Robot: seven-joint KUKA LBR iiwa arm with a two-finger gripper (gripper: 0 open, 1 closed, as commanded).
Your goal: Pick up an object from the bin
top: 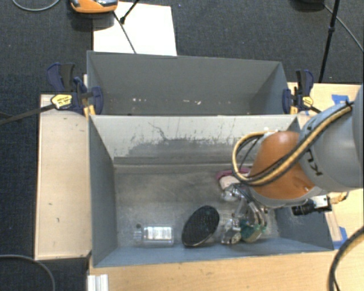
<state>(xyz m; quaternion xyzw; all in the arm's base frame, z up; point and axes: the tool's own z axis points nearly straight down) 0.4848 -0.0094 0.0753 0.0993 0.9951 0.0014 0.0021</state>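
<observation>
Several small things lie along the near wall of the grey metal bin [102, 187]. The gripper [243, 223] hangs low over a small green lumpy object [253, 231], just right of a black round disc [200, 225]. Whether it is open or closed cannot be told. The green piece looks light and irregular, and is probably best pinched across its middle.

A black round disc [200, 225] is being shown lying in the lower middle of the frame, with a clear plastic piece [154, 233] lying apart to its left. A pink-and-white thing [226, 181] is being partly hidden right of centre. At the top, a white sheet [136, 31] is being crossed by a thin black cable [128, 34], beside an orange object [92, 5] on the dark floor [34, 45].
</observation>
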